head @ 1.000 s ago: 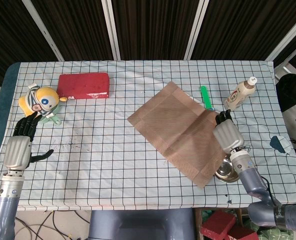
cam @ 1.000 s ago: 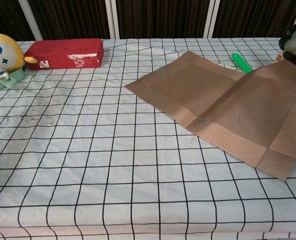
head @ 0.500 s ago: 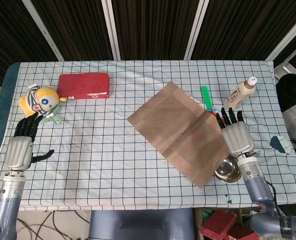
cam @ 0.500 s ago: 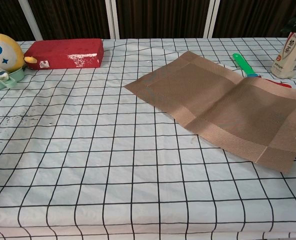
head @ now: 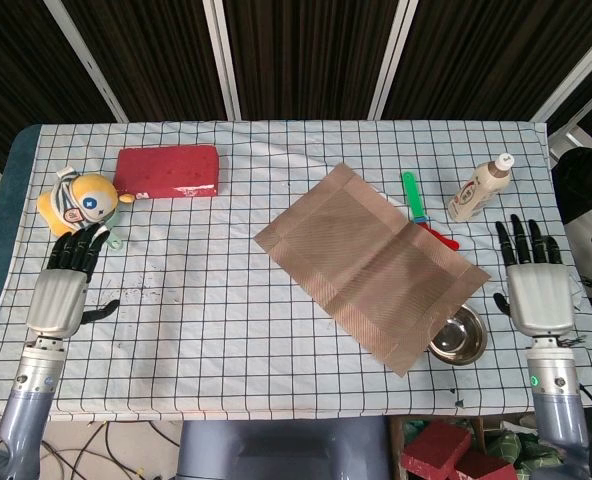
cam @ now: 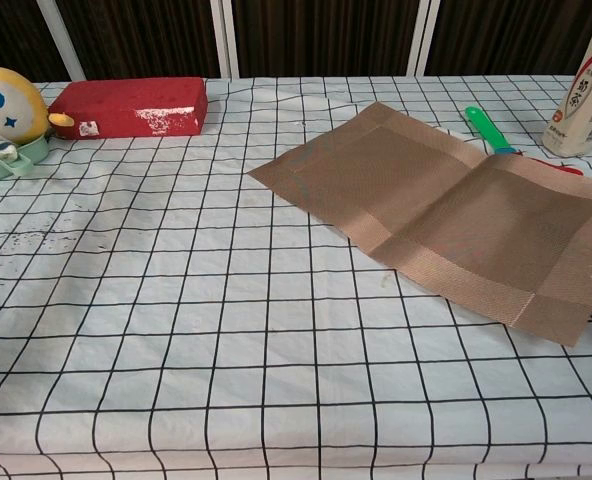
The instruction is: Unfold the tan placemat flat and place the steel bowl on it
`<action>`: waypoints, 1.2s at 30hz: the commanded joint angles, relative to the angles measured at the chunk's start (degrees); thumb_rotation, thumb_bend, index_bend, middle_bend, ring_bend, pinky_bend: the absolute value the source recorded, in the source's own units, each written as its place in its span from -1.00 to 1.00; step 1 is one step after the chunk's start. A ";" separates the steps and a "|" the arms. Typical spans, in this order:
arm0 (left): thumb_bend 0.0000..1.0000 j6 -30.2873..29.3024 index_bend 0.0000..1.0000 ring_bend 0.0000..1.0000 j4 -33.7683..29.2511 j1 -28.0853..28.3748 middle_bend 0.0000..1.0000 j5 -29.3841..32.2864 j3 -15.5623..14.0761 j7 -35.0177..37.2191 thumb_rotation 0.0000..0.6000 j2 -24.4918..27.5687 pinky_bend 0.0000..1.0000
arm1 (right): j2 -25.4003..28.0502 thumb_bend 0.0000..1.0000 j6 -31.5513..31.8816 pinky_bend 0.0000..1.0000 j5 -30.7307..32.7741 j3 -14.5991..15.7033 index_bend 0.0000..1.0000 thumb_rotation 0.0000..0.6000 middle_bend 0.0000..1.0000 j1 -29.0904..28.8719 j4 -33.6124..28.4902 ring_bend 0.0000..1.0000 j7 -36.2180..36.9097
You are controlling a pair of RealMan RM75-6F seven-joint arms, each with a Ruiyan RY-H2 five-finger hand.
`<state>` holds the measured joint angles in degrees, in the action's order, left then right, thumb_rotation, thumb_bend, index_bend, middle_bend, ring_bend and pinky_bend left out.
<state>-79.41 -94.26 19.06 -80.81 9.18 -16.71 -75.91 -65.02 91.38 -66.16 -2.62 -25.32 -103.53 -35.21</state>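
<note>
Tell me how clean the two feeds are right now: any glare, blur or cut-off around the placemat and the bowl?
Head view: sharp, evenly lit; placemat and steel bowl clear, the bowl showing mild reflections. Chest view: placemat crisp with a slight sheen along its fold; the bowl is cut off at the right edge, neither hand visible.

Table (head: 226,330) covered in white cloth with black grid, dark teal edge showing on the far left past the left hand (head: 58,295). Behind it: dark brown vertical-ribbed wall panels (head: 306,60) split by white angled struts (head: 221,55). Below the front edge, right-hand (head: 536,300) side: red blocks (head: 446,455) on the floor. Light is even, soft shadows.
</note>
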 commanded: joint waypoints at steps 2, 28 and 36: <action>-0.98 2.75 -1.00 -1.00 -2.02 2.74 -1.00 0.96 1.30 -4.29 1.00 0.22 -0.90 | -0.42 -0.86 5.73 -0.66 -3.41 -2.33 -1.00 1.00 -1.00 6.30 2.88 -0.95 12.04; -0.98 25.89 -0.76 -0.99 15.43 30.49 -0.88 16.77 10.75 -26.98 1.00 -12.50 -0.87 | -4.48 -0.85 2.33 -0.66 -4.41 -8.60 -1.00 1.00 -1.00 13.16 20.16 -0.94 30.24; -0.97 38.02 -0.73 -0.99 28.63 40.46 -0.84 20.82 10.00 -27.22 1.00 -16.44 -0.87 | -4.54 -0.85 -0.43 -0.66 -3.18 -10.32 -1.00 1.00 -1.00 13.52 20.79 -0.94 32.25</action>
<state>-45.30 -69.82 55.98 -61.60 19.54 -43.53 -90.51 -69.54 91.17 -69.51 -12.73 -11.87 -82.83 -3.16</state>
